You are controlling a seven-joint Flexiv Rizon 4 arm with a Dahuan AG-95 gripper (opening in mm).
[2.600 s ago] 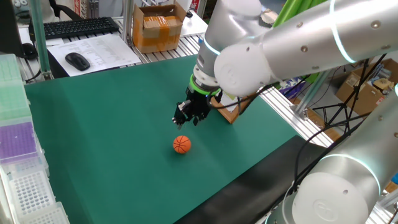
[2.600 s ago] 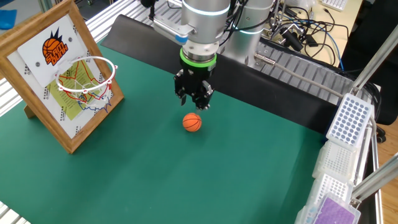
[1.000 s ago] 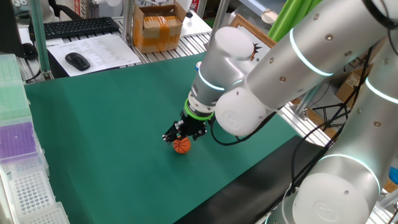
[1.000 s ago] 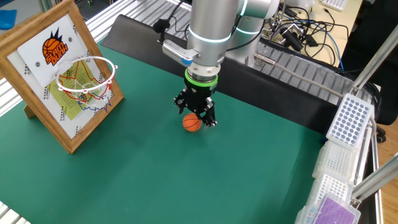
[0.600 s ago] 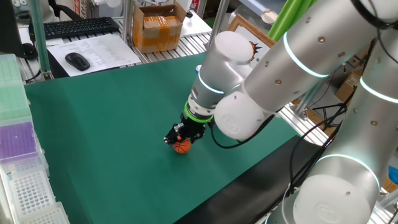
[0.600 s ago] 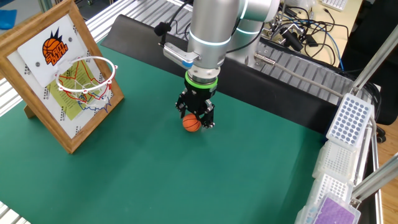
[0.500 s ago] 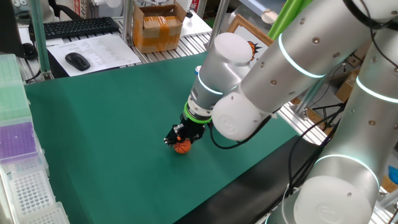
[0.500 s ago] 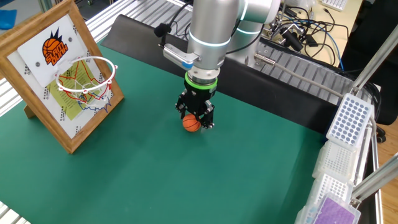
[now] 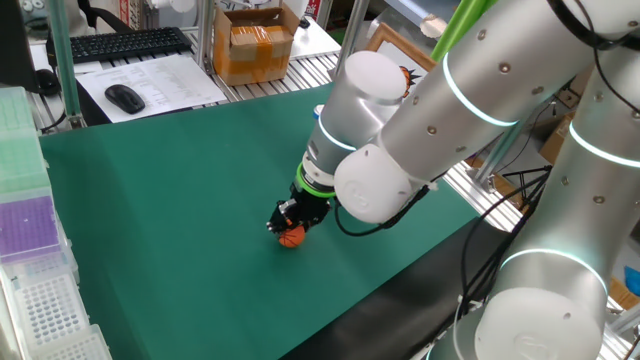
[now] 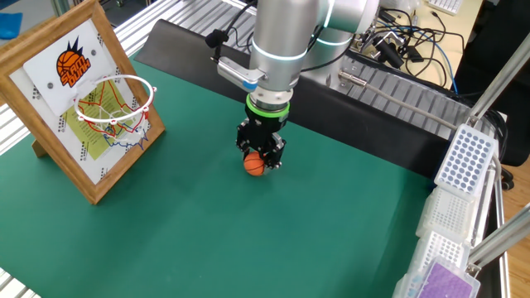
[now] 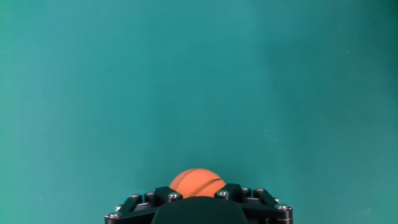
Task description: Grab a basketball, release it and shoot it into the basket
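The small orange basketball (image 10: 254,166) lies on the green mat (image 10: 207,232), between the black fingers of my gripper (image 10: 260,160). The gripper points straight down and its fingers sit tight against the ball's sides. In the hand view the ball (image 11: 195,180) shows just beyond the gripper (image 11: 196,195), its lower part hidden by the finger blocks. In the one fixed view the gripper (image 9: 288,224) covers part of the ball (image 9: 291,238). The basket (image 10: 132,81), a white hoop with net on a wood-framed backboard (image 10: 58,50), stands at the left, well apart from the ball.
A brown cardboard box (image 9: 255,40), a keyboard (image 9: 120,42) and a mouse (image 9: 125,97) lie beyond the mat's far edge. Pipette-tip racks (image 10: 464,157) stand at the mat's right side. Cables (image 10: 397,41) lie behind the arm.
The gripper has come down from above the ball to mat level around it, and its fingers have drawn in onto the ball. The ball has barely shifted.
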